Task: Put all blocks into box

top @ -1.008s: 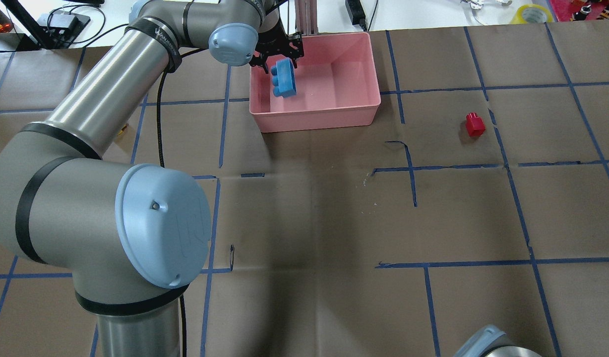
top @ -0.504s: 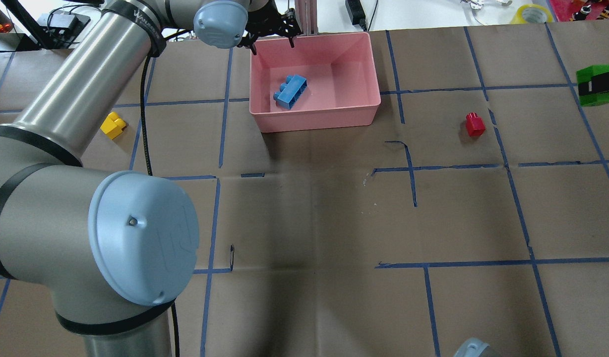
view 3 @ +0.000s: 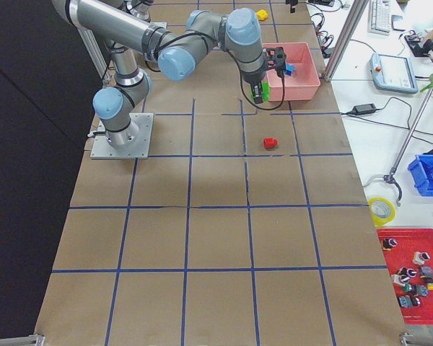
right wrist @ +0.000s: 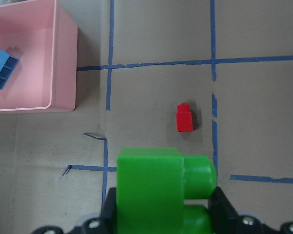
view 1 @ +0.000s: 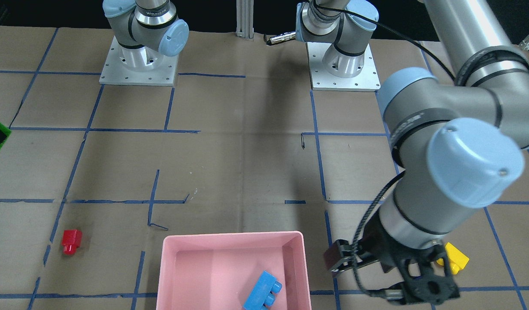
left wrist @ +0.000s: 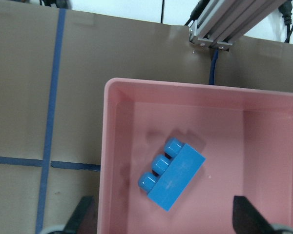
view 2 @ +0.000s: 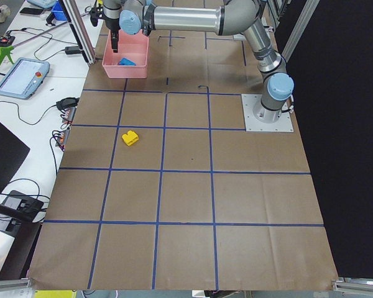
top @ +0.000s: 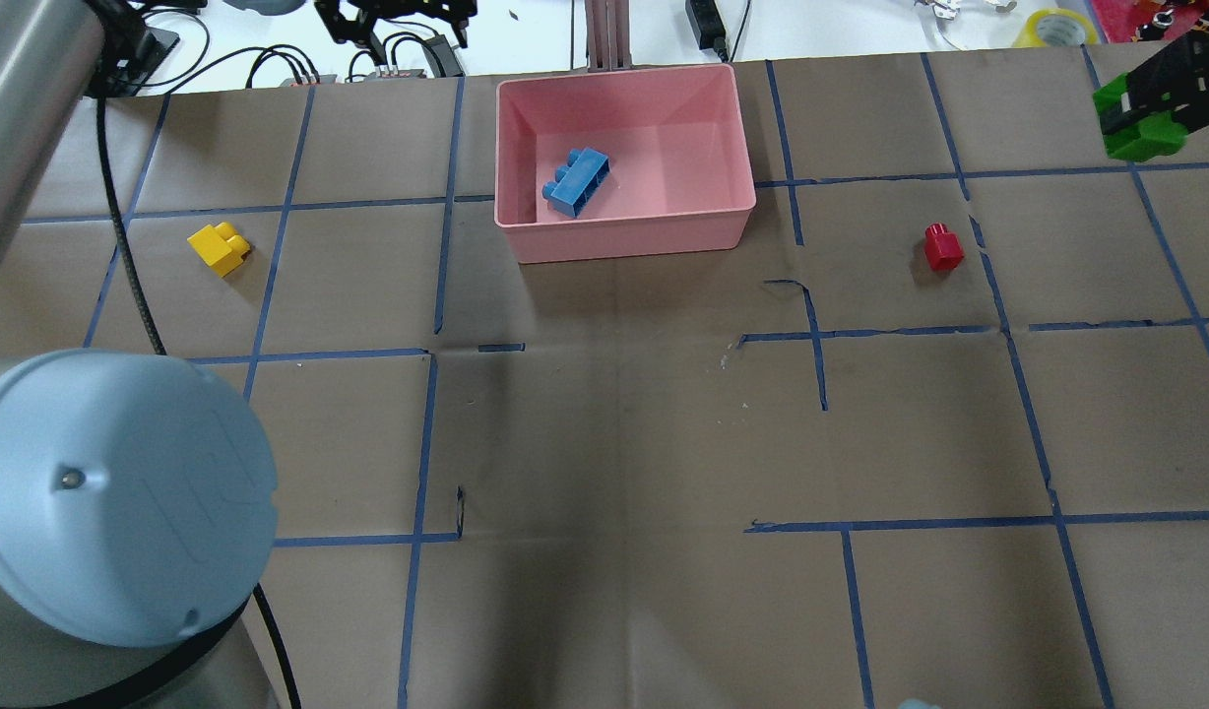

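The pink box (top: 624, 241) stands at the table's far edge, and the blue brick (top: 575, 182) lies in it on its side. My left gripper (left wrist: 166, 219) is open and empty in the air by the box's left side, with the blue brick (left wrist: 173, 173) to its right. In the overhead view it (top: 398, 20) shows at the top, left of the box. My right gripper (top: 1151, 113) is shut on the green brick (right wrist: 161, 190), held in the air at the far right. The yellow brick (top: 219, 246) lies left of the box. The red brick (top: 942, 246) lies to its right.
An aluminium post (top: 604, 34) stands just behind the box. Cables and a yellow tape roll (top: 1057, 25) lie beyond the table's far edge. My left arm's large elbow (top: 122, 492) fills the near left of the overhead view. Both arm bases (view 1: 137, 64) are bolted down.
The left gripper has let the blue brick go into the box, then risen and moved left, which uncovers the yellow brick. The right gripper with the green brick has come in from the right edge.
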Action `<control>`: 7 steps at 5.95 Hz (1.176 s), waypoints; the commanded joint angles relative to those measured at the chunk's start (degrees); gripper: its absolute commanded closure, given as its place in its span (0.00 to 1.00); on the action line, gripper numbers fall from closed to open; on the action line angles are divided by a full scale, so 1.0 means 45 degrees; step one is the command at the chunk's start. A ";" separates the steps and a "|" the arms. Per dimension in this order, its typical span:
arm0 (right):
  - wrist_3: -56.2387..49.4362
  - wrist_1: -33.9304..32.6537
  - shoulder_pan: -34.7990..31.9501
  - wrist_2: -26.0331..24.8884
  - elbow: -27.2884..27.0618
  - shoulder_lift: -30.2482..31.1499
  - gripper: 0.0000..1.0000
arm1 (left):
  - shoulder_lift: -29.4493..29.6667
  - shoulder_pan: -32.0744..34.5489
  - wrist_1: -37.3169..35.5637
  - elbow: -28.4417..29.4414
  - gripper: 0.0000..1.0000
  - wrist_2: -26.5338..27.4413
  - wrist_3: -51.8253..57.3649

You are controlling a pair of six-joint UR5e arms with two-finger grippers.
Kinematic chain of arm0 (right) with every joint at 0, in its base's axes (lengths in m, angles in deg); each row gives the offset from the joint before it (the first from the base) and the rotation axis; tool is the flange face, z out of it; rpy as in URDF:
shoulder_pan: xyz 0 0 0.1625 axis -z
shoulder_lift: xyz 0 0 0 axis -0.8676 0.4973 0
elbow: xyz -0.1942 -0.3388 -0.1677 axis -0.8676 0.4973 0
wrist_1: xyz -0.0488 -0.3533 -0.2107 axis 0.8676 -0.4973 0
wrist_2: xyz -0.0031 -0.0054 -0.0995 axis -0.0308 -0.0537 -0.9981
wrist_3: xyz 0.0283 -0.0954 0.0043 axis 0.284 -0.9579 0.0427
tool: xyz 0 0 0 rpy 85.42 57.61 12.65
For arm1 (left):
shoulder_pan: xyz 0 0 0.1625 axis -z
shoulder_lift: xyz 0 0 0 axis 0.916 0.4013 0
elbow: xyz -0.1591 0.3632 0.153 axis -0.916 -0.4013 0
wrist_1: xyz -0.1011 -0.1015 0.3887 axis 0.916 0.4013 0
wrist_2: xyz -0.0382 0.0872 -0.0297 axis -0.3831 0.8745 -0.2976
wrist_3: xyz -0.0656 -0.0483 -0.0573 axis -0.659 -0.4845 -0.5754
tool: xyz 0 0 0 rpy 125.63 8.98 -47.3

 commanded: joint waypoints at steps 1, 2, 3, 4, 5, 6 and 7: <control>0.2369 0.0292 -0.2363 -0.1169 0.1377 -0.1146 0.99 | -0.0761 -0.1859 0.0595 -0.0925 0.01 0.0063 0.3156; 0.4220 0.0369 -0.3963 -0.1950 0.2236 -0.1830 0.98 | -0.1249 -0.2757 0.0556 -0.1648 0.01 0.0102 0.4563; 0.6268 0.0370 -0.5449 -0.2132 0.3231 -0.2707 0.98 | -0.1408 -0.3791 0.0459 -0.2158 0.01 0.0199 0.5235; 0.8010 0.0273 -0.6430 -0.2075 0.4304 -0.3760 0.97 | -0.1236 -0.4440 0.0361 -0.2317 0.01 0.0510 0.6247; 0.8897 -0.0366 -0.7213 -0.2094 0.5378 -0.5085 0.96 | -0.1099 -0.4601 -0.0007 -0.2358 0.01 0.0513 0.6566; 0.9641 -0.0739 -0.7801 -0.2152 0.6143 -0.6142 0.96 | -0.0846 -0.4641 -0.0378 -0.2358 0.01 0.0532 0.6550; 0.9784 -0.1807 -0.8213 -0.1921 0.6383 -0.6849 0.96 | -0.0805 -0.4970 -0.0575 -0.2203 0.00 0.0532 0.6589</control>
